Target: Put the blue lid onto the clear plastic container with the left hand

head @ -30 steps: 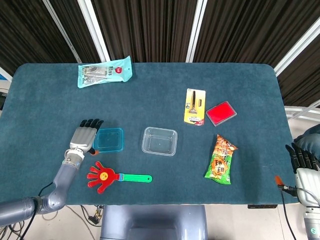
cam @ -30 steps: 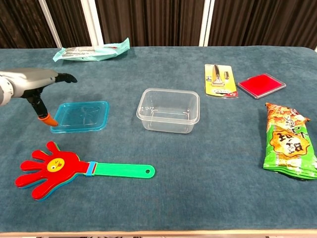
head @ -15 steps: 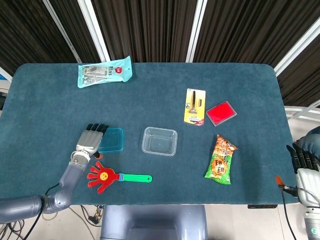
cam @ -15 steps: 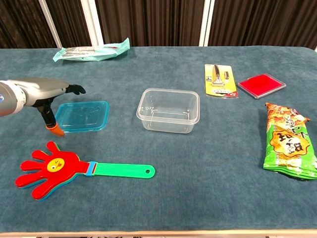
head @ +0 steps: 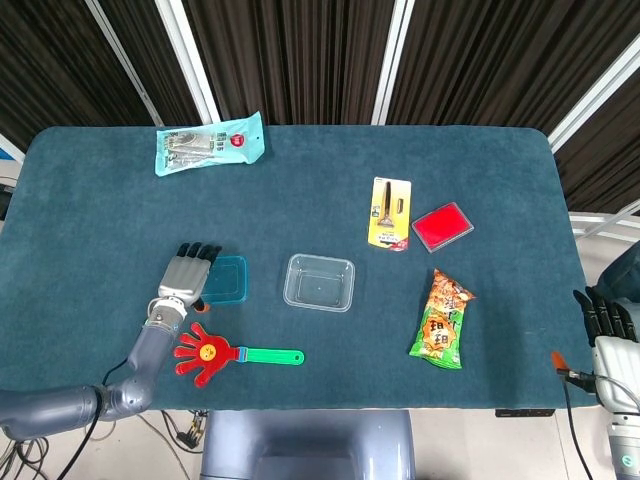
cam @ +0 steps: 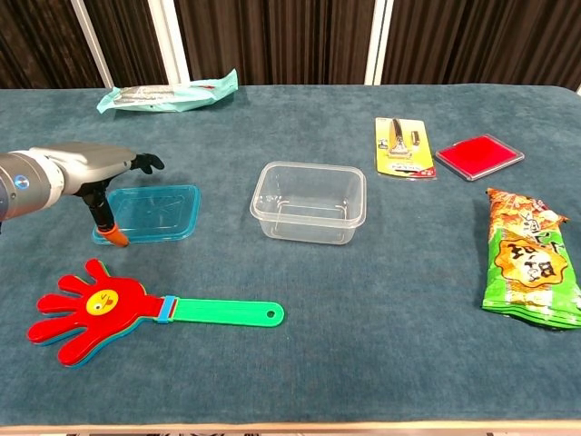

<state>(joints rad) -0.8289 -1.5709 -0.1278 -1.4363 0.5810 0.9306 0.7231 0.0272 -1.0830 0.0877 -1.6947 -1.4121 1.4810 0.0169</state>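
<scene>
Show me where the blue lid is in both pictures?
Head view: the blue lid sits left of centre, partly under the left hand.
Chest view: the blue lid lies at the left, the left hand above its left edge.
Shared landmark: the clear plastic container just right of the lid in both.

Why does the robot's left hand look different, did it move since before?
Yes. The left hand has moved right, toward the clear container, and now reaches over the left edge of the blue lid.
</scene>
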